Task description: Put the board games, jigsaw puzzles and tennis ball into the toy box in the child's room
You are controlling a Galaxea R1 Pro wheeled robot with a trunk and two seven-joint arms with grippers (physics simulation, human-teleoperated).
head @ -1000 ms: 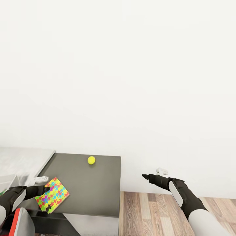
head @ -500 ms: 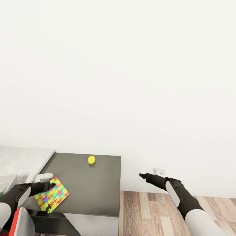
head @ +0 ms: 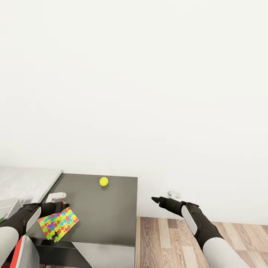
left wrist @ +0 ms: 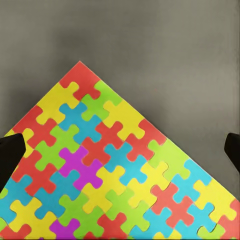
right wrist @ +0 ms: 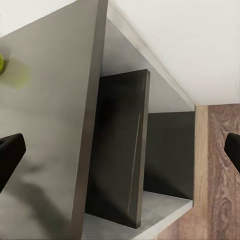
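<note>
Jigsaw puzzle, a thin square sheet of yellow, red, blue, green and purple interlocking pieces, lies flat on the dark grey table, at about seven o'clock in the head view, near the table's front left corner. Directly above it, the left gripper hovers with its fingers spread wide; in the left wrist view the two dark fingertips sit far apart on either side of the puzzle, holding nothing. A small yellow-green tennis ball rests alone toward the table's far edge, well apart from the puzzle. At about five o'clock in the head view, the right gripper is held off the table's right side, over the wood-plank floor and before the plain white wall; its fingers are also wide and empty. At eight o'clock in the head view, a pale grey surface adjoins the table's left edge.
</note>
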